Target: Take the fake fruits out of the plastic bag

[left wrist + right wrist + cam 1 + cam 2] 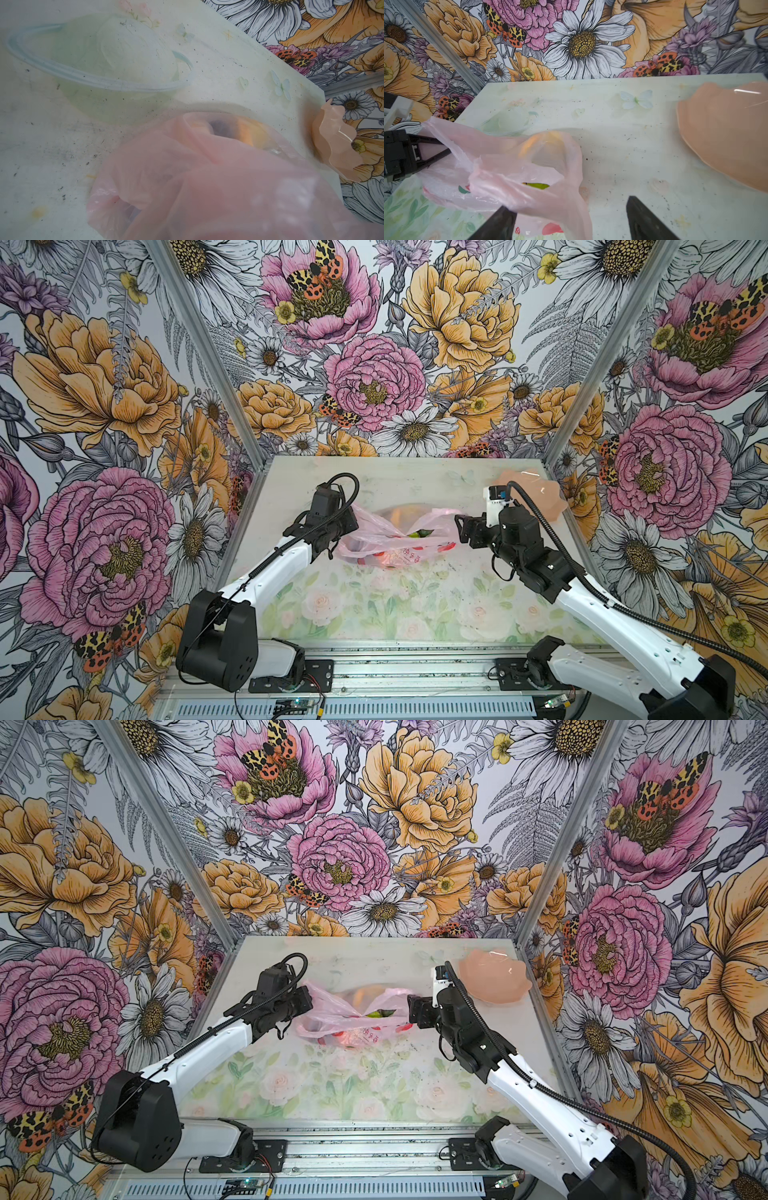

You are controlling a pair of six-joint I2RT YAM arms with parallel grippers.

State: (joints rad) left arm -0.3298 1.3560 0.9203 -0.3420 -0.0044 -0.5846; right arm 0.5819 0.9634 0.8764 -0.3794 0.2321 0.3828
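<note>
Both top views look steeply down from high at the near side, taking in the whole bench (395,485) and flowered walls (374,344). Each wrist view sits low, close to the plastic bag (207,187) all four share.

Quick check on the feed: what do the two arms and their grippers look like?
The left arm and right arm have white shells, black joints and black ribbed cable hoses. The left gripper and right gripper are black, with tapered fingers.

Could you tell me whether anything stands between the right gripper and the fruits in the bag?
Yes, the plastic bag itself: a fold of its pink film lies between the open right gripper and the green fruit showing at its mouth. Nothing else visible does.
</note>
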